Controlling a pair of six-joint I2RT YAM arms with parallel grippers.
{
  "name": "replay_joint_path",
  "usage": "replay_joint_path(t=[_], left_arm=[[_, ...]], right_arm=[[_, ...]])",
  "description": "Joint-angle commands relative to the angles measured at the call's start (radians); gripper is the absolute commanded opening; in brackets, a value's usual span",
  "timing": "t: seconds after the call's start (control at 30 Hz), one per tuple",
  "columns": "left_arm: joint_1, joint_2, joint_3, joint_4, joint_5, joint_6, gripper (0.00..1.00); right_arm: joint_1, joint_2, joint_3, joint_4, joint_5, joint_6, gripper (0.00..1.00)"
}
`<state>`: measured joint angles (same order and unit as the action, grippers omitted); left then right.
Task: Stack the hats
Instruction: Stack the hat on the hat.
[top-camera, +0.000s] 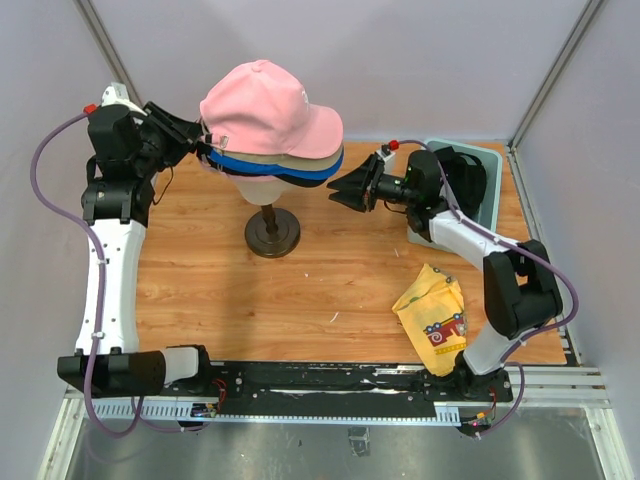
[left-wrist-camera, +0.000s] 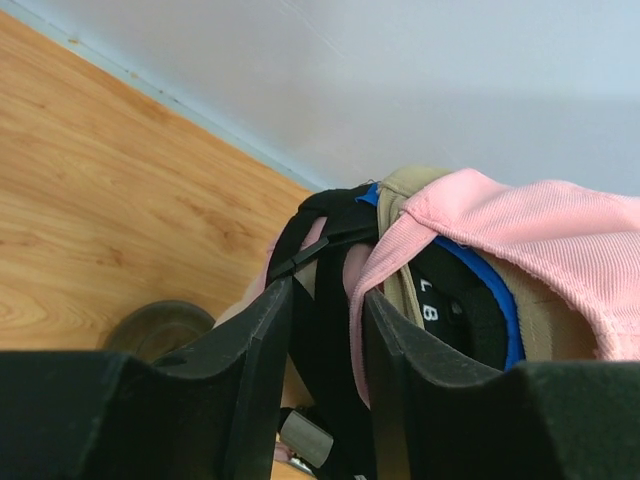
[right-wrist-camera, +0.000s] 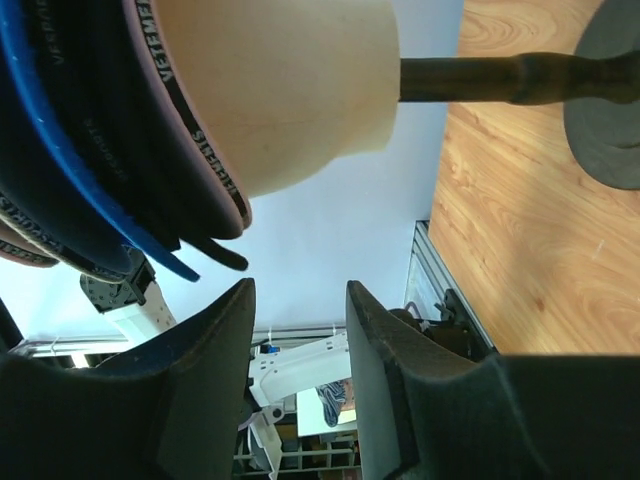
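With the right tool (right-wrist-camera: 300, 295) spread and the left tool (left-wrist-camera: 328, 300) spread around the back straps (left-wrist-camera: 320, 225), we feared a snag — pulling the 4 hats (top-camera: 270, 105) off the mannequin head (top-camera: 262, 188).

walls (top-camera: 400, 60): pale lilac-grey panels on three sides | posts (top-camera: 556, 70): slim metal, at back corners | table (top-camera: 330, 275): warm wood-grain top (a few pale scuffs) | rail (top-camera: 330, 378): black, along near edge | metal sheet (top-camera: 300, 450): dull grey, below | light: even, soft

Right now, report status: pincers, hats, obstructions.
Right pincer open, empty. Left pincer astride cap straps, grip unclear. Hats stacked on mannequin head, pink cap topmost. Yellow cloth well aside.
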<state>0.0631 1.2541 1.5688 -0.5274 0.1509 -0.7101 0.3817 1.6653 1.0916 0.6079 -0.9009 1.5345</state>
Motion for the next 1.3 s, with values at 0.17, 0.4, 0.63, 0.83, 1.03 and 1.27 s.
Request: replay_joint_path(t=[0.17, 0.4, 0.63, 0.83, 1.03, 1.27], left_arm=[[0.004, -0.042, -0.015, -0.025, -0.005, -0.044, 0.43], [0.006, -0.041, 0.013, -0.023, 0.002, -0.046, 0.47], [0.006, -0.038, 0.025, -0.037, 0.007, -0.049, 0.47], [0.007, -0.048, 0.030, -0.042, 0.002, -0.049, 0.48], [0.009, -0.056, 0.040, -0.043, -0.007, -0.057, 0.49], [0.010, -0.067, 0.042, -0.031, -0.017, -0.074, 0.51]], right_arm=[[-0.022, -0.139, 0.042, -0.245, -0.002, -0.210, 0.43], [-0.022, -0.223, 0.101, -0.471, 0.039, -0.382, 0.44], [-0.023, -0.281, 0.198, -0.644, 0.096, -0.526, 0.44], [-0.023, -0.301, 0.306, -0.746, 0.161, -0.613, 0.45], [-0.018, -0.294, 0.407, -0.779, 0.213, -0.661, 0.45], [0.015, -0.235, 0.579, -0.821, 0.268, -0.735, 0.46]])
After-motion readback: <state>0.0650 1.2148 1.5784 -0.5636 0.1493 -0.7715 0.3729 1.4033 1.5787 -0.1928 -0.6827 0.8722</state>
